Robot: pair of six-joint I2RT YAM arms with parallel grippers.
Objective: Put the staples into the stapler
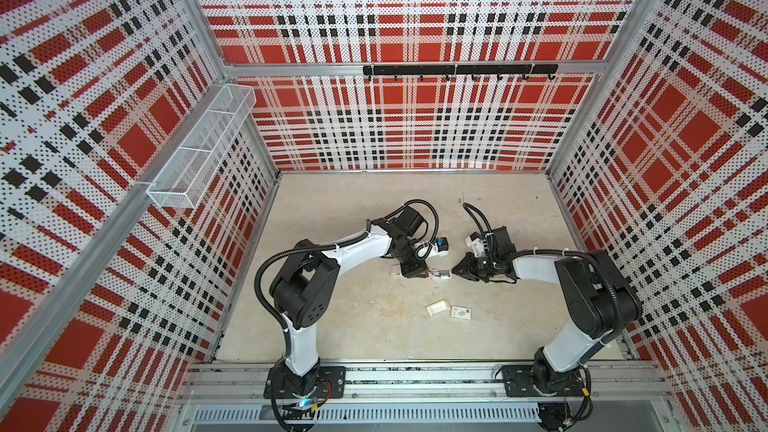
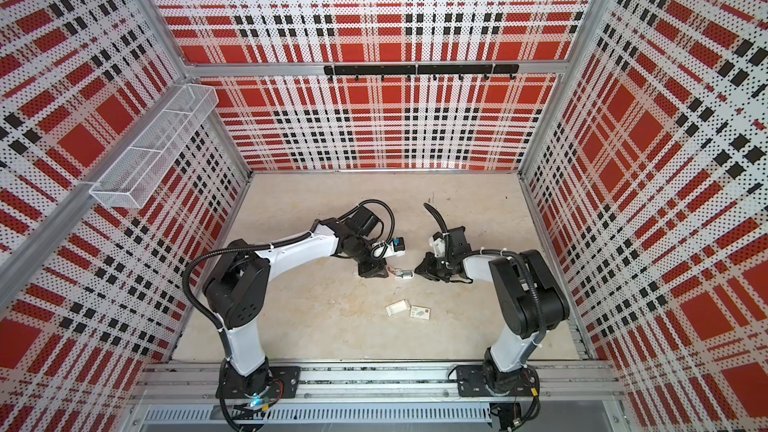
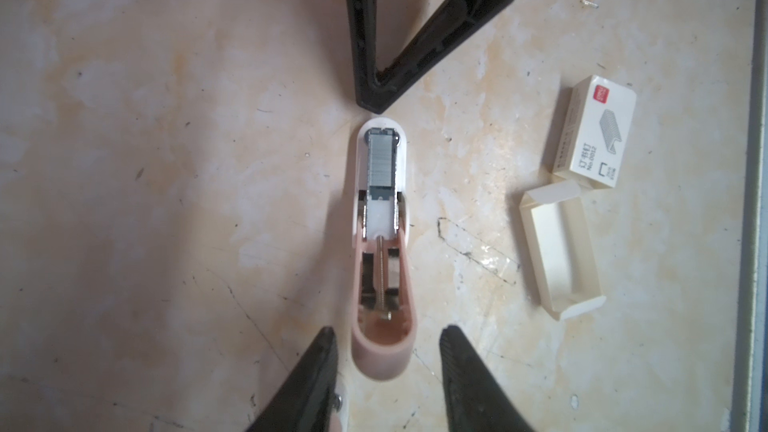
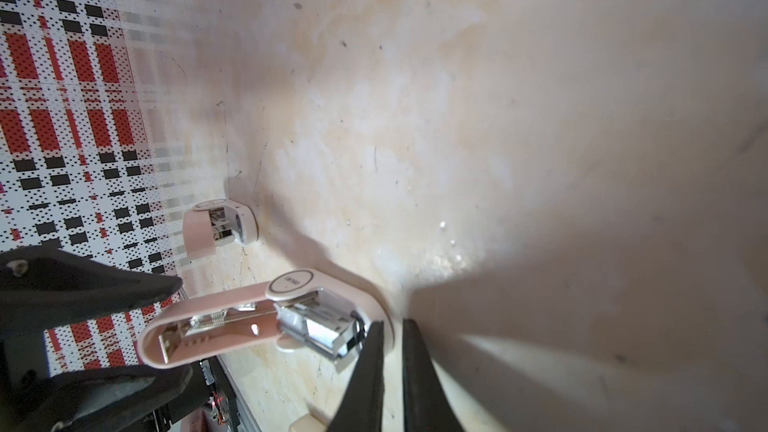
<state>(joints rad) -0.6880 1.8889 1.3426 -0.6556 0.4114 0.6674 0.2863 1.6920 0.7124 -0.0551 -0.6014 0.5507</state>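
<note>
Second, smaller pink stapler (image 4: 220,226) lies on the desk (image 1: 332,326) just beyond the left claw, apart from it. Left claw (image 3: 388,331) is low over the desk with its jaws moderately apart, straddling the rounded end of the main stapler's (image 3: 382,268) flipped-back pink lid. Desk shows on both sides of the lid, so no grip. The main stapler lies flat and opened out between the 2 claws. Staples (image 3: 381,160): 1 silvery-grey strip sits in the open channel at the nose end, with the white pusher right behind it. White cardboard tray (image 3: 536,243) and printed sleeve (image 3: 594,135) lie just beside each other, nearer the arm bases. Right claw (image 4: 392,324) has its jaws nearly together, only a thin slit between them and nothing seen in it. Its tips are just beside the stapler's nose; contact cannot be told.
</note>
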